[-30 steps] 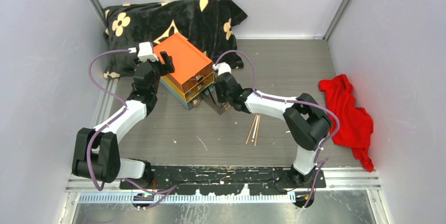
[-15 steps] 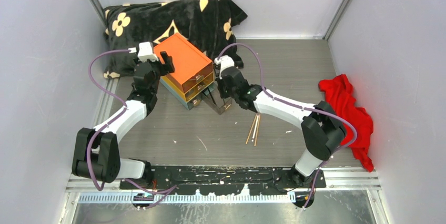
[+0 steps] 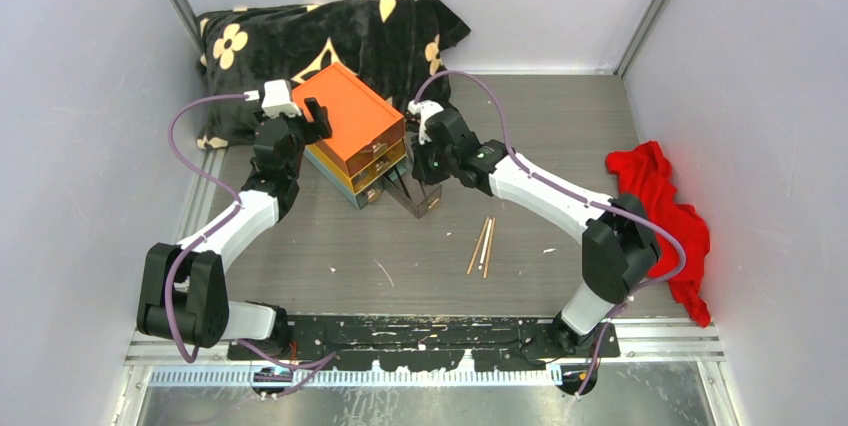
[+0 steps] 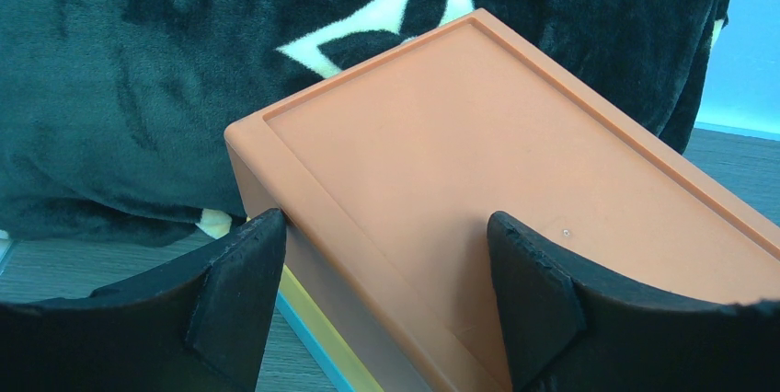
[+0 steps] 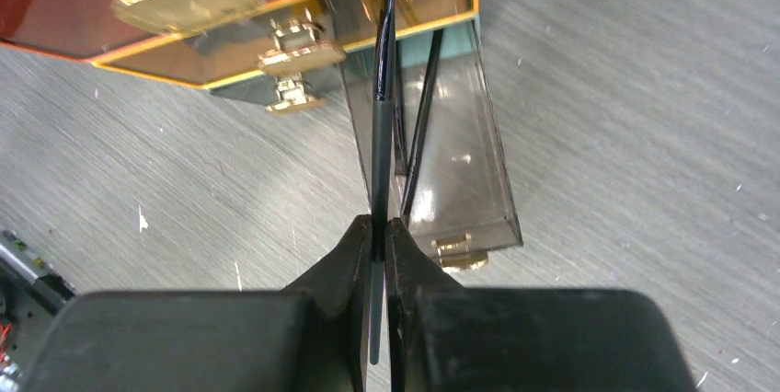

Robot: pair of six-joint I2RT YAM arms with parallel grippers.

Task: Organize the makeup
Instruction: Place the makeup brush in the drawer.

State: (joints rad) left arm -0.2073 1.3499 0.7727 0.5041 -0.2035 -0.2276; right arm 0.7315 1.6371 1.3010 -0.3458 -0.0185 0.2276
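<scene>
Since a second ago the right arm has stretched out, its elbow swinging toward the red cloth, and the right pincer (image 3: 418, 164) has risen; the left arm has kept its place. Grey wood-grain surface (image 3: 560, 116) carries everything. At its far left lies a black blanket (image 3: 300, 31) with cream flowers, and at the right edge a crumpled red cloth (image 3: 665, 216). An orange-topped drawer box (image 3: 350, 116) stands askew just in front of the blanket, its gold-knobbed drawer fronts facing the near right. The left pincer (image 4: 384, 226) is spread wide, straddling one corner of the orange lid, one finger against the box's side wall and the other over the lid. From the foot of the box a clear bottom drawer (image 5: 469, 180) is pulled out onto the surface. The right pincer (image 5: 379, 226) hangs over that drawer, its fingers pressed together on the handle of a thin black brush (image 5: 380, 125), which points away from the fingers toward the box, its tip up by the yellow-edged drawer front. A second black brush (image 5: 421, 125) lies inside the open drawer, slanting along its length. Near the middle of the surface, well apart from the box, two or three tan brushes (image 3: 483, 246) lie side by side.
</scene>
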